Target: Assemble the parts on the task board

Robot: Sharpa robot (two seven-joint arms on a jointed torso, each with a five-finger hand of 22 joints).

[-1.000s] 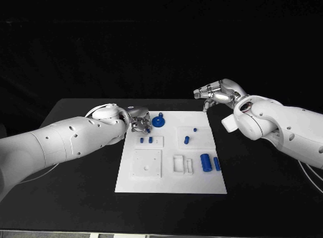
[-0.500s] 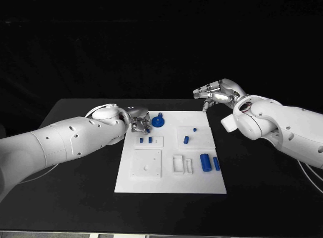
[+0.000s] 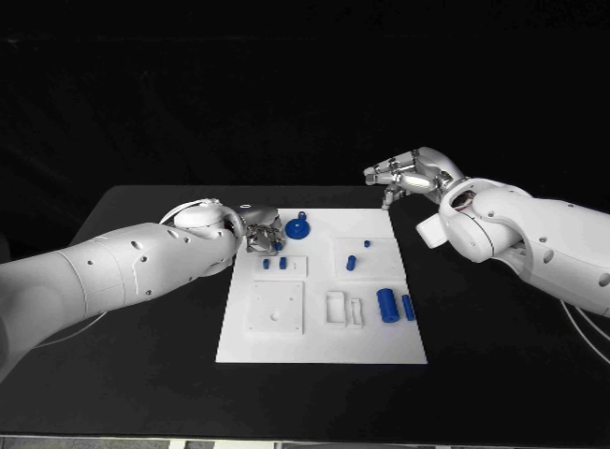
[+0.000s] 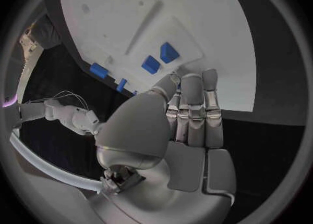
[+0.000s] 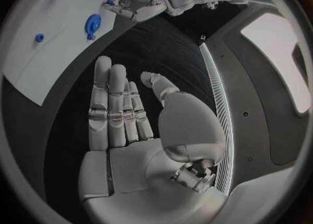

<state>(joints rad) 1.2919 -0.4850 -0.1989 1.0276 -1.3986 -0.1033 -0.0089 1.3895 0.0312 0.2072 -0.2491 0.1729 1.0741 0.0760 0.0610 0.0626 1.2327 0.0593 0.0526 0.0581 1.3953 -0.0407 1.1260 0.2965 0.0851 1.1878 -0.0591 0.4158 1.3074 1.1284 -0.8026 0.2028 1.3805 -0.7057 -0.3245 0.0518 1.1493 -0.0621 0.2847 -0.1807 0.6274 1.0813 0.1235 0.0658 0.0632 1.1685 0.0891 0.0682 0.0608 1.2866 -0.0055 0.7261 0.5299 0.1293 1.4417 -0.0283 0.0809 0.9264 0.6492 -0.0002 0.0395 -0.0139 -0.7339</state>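
The task board lies flat in the middle of the black surface, a white plate carrying small blue parts: a round knobbed piece near its far edge, two cylinders toward its right side.

The head view shows the left hand at the board's far left corner; whether it holds anything cannot be told.

The right wrist view shows the right hand holding nothing, fingers straight, over bare surface beside the board.

The left hand has edged slightly toward the robot along the task board's left edge.
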